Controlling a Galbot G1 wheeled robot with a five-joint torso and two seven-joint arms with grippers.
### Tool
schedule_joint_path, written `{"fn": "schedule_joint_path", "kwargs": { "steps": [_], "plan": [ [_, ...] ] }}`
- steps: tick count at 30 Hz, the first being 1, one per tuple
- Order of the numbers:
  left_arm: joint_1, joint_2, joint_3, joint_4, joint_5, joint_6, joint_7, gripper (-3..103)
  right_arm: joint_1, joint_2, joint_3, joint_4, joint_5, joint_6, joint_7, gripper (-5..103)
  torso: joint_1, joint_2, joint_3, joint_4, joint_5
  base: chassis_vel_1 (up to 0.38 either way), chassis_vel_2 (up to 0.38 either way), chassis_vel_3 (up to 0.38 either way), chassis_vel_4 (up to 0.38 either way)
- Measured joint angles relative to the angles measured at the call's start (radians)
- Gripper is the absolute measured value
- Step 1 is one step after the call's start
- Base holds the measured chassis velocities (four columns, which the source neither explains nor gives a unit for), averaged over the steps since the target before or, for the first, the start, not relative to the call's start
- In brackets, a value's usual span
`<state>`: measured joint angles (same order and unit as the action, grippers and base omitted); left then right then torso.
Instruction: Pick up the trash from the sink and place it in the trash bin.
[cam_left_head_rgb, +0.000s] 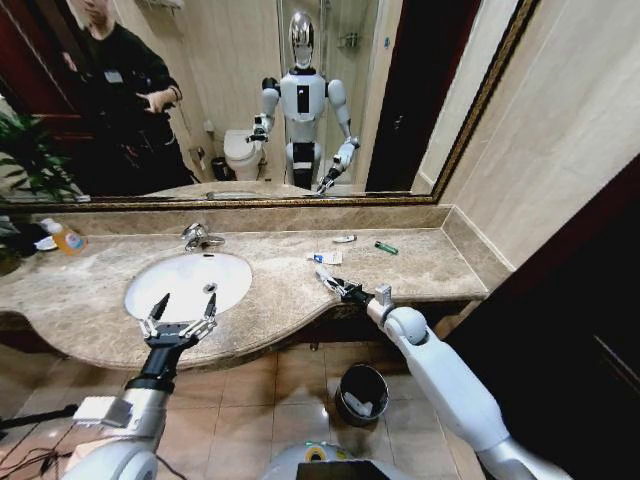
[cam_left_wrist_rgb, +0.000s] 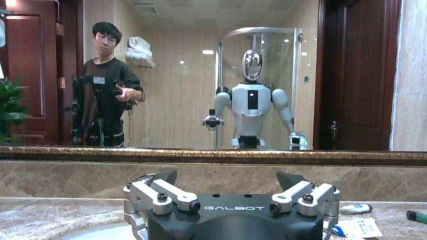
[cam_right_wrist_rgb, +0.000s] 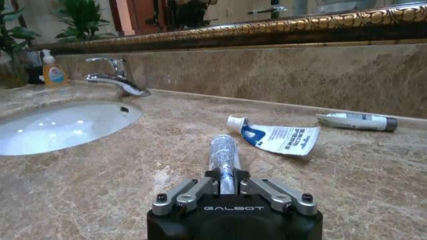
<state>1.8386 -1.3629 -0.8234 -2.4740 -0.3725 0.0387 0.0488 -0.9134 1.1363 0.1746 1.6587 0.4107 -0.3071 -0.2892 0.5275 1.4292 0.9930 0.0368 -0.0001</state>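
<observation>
While the left end effector hovers spread wide over the sink's front rim, the right end effector is clamped on a white tube, which sticks straight out ahead of it, just above the surface. Just past the tube's tip lies a white-and-blue tube, and a capped white tube rests farther back by the wall. A green tube sits near the mirror. The bin stands on the floor below.

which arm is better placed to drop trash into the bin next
Right. The right gripper is shut on a tube at the counter's front edge, with the trash bin just below. The left gripper is open over the sink.
</observation>
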Motion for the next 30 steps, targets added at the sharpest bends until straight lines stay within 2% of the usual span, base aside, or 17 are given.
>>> {"fn": "schedule_joint_path", "kwargs": {
  "steps": [10,12,15,18,28,29,30],
  "plan": [
    [0.000,0.000,0.000,0.000,0.000,0.000,0.000,100,-0.021,-0.002,0.003,0.059,0.013,-0.003,0.021,12,0.000,0.000,0.000,0.0001,0.0001,0.000,0.000,0.000,0.000],
    [0.000,0.000,0.000,0.000,0.000,0.000,0.000,100,-0.025,-0.004,0.007,0.070,0.017,-0.007,0.025,10,0.000,0.000,0.000,0.0001,0.0000,0.000,0.000,0.000,0.000],
    [0.000,0.000,0.000,0.000,0.000,0.000,0.000,100,-0.042,-0.014,0.022,0.112,0.034,-0.019,0.036,1,0.000,0.000,0.000,0.0000,0.0000,0.000,0.000,0.000,0.000],
    [0.000,0.000,0.000,0.000,0.000,0.000,0.000,100,-0.051,-0.025,0.025,0.129,0.039,-0.028,0.047,0,0.000,0.000,0.000,0.0000,0.0001,0.000,0.000,0.000,0.000],
    [0.000,0.000,0.000,0.000,0.000,0.000,0.000,100,-0.107,-0.038,0.061,0.195,0.046,-0.031,0.111,0,0.000,0.000,0.000,0.0000,0.0001,0.000,0.000,0.000,0.000],
    [0.000,0.000,0.000,0.000,0.000,0.000,0.000,100,-0.111,-0.038,0.064,0.201,0.048,-0.030,0.115,5,0.000,0.000,0.000,0.0000,0.0001,0.000,0.000,0.000,0.000],
    [0.000,0.000,0.000,0.000,0.000,0.000,0.000,100,-0.111,-0.038,0.064,0.201,0.048,-0.030,0.115,5,0.000,0.000,0.000,0.0000,0.0001,0.000,0.000,0.000,0.000]
  ]
}}
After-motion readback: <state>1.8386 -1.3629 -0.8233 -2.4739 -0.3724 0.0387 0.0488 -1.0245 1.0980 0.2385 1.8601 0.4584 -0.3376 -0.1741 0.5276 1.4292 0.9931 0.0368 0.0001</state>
